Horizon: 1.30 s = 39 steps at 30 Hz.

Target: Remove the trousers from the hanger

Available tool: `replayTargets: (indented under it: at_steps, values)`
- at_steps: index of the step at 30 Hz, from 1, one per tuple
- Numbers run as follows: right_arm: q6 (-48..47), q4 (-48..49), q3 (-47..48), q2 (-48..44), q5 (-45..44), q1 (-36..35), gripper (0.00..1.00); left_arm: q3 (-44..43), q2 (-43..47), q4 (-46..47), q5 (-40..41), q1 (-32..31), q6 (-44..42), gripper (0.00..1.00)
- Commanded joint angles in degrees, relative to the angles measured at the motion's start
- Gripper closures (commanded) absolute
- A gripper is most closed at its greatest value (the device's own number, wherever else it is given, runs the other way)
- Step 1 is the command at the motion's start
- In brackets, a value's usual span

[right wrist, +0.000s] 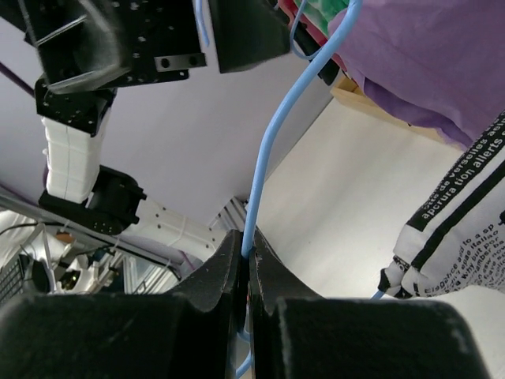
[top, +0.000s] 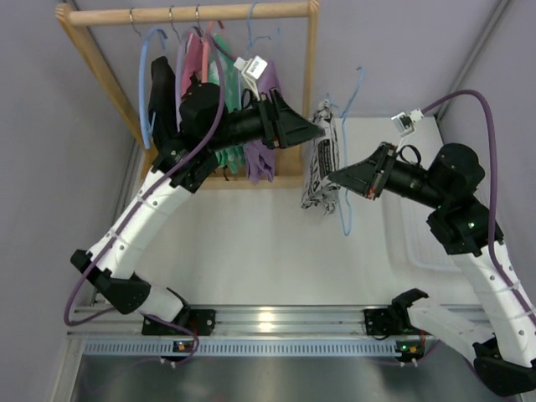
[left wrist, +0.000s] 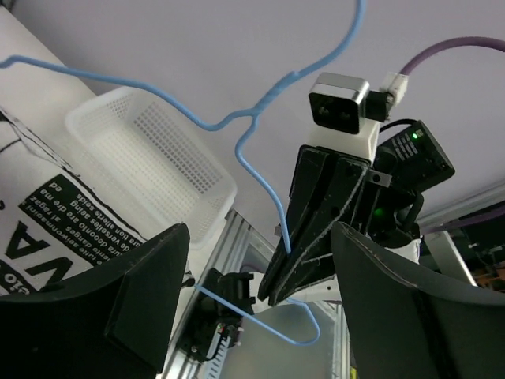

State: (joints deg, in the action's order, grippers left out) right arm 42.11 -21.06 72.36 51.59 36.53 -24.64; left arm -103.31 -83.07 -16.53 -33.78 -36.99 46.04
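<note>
**Item** — narrow white fabric trousers with dense black print (top: 321, 167), draped on a thin light-blue wire hanger (right wrist: 263, 158), over the white counter (top: 251, 243), just right of the wooden garment rack (top: 311, 59).

**Detail:** The right tool (right wrist: 247, 254) is pinched tight on a run of the hanger's wire and appears to carry hanger and garment together. The left tool (top: 316, 130) stands wide apart at the trousers' upper end and grips nothing that can be seen; whether a finger touches the cloth cannot be told. Handling, by judgement: the cloth is light, soft and limp, and likely to slide easily over smooth wire. The hanger is springy and apt to swing or twist in the pinch. Best hold — a bunched fold of fabric near the top, clear of the wire, then a steady pull off the bar.
</note>
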Motion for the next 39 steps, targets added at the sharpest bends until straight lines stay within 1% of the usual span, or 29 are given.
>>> replayTargets:
  at_steps: [1,3,4,8,9,11,14,16,19,24,25,29,30,32,33,35,36,37,38,39]
  values:
    - [-6.25,11.13,0.68,-2.81,-1.73,-0.41,1.00,-2.34,-2.80,5.37,2.75,-2.55,6.07,0.23]
    - [-6.51,10.86,0.42,-2.90,-1.64,-0.49,1.00,-2.34,-4.72,6.51,3.37,-3.26,8.79,0.25]
    - [-6.34,10.95,0.42,-2.90,-1.73,-0.49,1.00,-2.08,-5.87,7.73,3.37,-3.87,9.32,0.28]
    - [-6.69,10.95,0.68,-2.73,-2.60,-0.41,1.00,-1.99,-7.55,10.90,2.14,-5.02,12.57,0.36]
    - [-6.77,11.21,0.51,-2.64,-2.87,-0.49,1.00,-1.99,-7.81,11.61,1.79,-5.28,13.80,0.42]
    - [-6.95,11.39,0.07,-2.46,-3.48,-0.49,1.00,-1.90,-8.34,13.98,0.65,-6.33,14.34,0.45]
    - [-7.30,12.36,-0.55,-2.38,-4.01,-0.58,1.00,-0.41,-7.99,16.00,0.82,-8.44,15.13,0.46]
    - [-7.22,12.97,-0.73,-2.20,-4.28,-0.67,1.00,-0.32,-8.07,16.01,1.61,-8.97,16.01,0.48]
    - [-7.74,13.41,-0.81,-1.76,-4.80,-1.28,1.00,-0.75,-8.78,16.01,1.96,-8.97,17.15,0.52]
    - [-8.88,14.64,-0.64,-1.23,-6.30,-2.78,1.00,-0.58,-9.65,16.01,2.14,-9.32,18.64,0.51]
    - [-9.23,14.82,-0.64,-1.14,-6.56,-3.04,1.00,-0.58,-9.66,17.66,2.05,-9.24,18.82,0.51]
    - [-10.03,14.82,-0.90,-1.06,-7.96,-4.18,1.00,-0.84,-10.36,18.38,2.31,-9.33,19.70,0.55]
    - [-10.11,14.91,-0.90,-0.88,-8.06,-4.36,1.00,-0.93,-10.53,18.47,2.40,-9.33,19.79,0.60]
    - [-10.38,15.00,-0.99,-0.79,-8.49,-4.62,1.00,-1.11,-10.62,18.56,2.66,-9.41,19.61,0.66]
    - [-10.55,15.34,-1.08,-0.88,-8.41,-4.71,1.00,-1.19,-10.71,18.56,2.84,-9.41,19.53,0.73]
    - [-10.90,15.35,-1.43,-0.71,-8.67,-5.06,1.00,-1.11,-10.62,18.56,3.10,-9.41,19.70,0.82]
    - [-10.91,15.35,-1.52,-0.70,-8.85,-5.24,1.00,-1.11,-10.71,18.56,3.19,-9.41,20.05,0.94]
    - [-11.25,15.09,-1.69,-0.70,-8.76,-5.24,1.00,-1.19,-10.71,18.64,3.28,-9.41,20.14,1.00]
    - [-11.69,14.82,-1.61,-0.70,-8.85,-5.33,0.97,-1.28,-10.71,18.73,3.19,-9.41,20.31,1.00]
    - [-12.39,14.38,-1.61,-1.05,-8.94,-5.33,0.73,-1.20,-10.71,18.91,3.11,-9.33,20.49,1.00]
